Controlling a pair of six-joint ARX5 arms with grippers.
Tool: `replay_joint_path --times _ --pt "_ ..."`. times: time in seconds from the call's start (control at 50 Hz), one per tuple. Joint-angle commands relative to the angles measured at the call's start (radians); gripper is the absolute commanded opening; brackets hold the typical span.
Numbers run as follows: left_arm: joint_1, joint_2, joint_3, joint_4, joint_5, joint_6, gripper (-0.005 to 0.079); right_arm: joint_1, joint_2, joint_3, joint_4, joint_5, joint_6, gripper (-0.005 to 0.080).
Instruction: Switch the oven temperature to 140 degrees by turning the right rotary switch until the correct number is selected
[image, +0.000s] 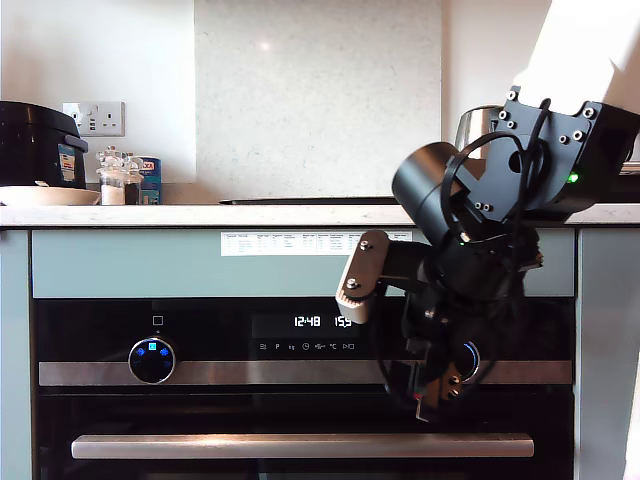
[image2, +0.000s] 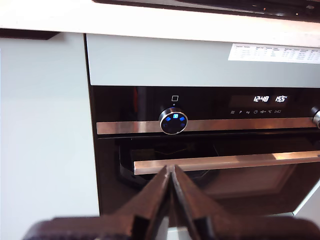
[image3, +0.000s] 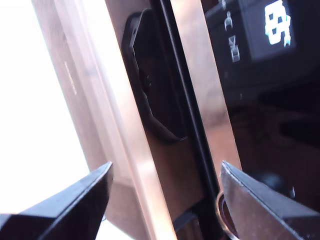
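the right rotary switch sits on the oven steel band near its exterior-view right end, half hidden by my second gripper, jaws apart, not clamped. my first gripper hangs closed. display reads 12:48, about 155; you'd close, then turn toward minus, i judge.

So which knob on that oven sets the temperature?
Find the oven below the worktop, then the steel band above its bar handle. The right rotary switch is at the exterior view's right, behind the arm: a plain blue ring, whereas the other knob shows bright icons.
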Motion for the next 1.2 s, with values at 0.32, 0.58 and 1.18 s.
replay_joint_path --times 0.32,0.58,1.18 --pt "-0.002 -0.003 0.01 -0.009 -0.018 0.005 -0.0022 0.02 -0.077 -0.014 -0.117 0.138 0.007 0.0616" --pt "-0.002 -0.003 0.01 -0.037 -0.044 0.005 -0.0022 -0.016 -0.132 -0.015 -0.29 0.109 -0.023 0.0616" --pt "-0.002 -0.003 0.01 -0.035 -0.072 0.005 -0.0022 -0.139 -0.131 -0.016 -0.248 -0.042 -0.117 0.0618"
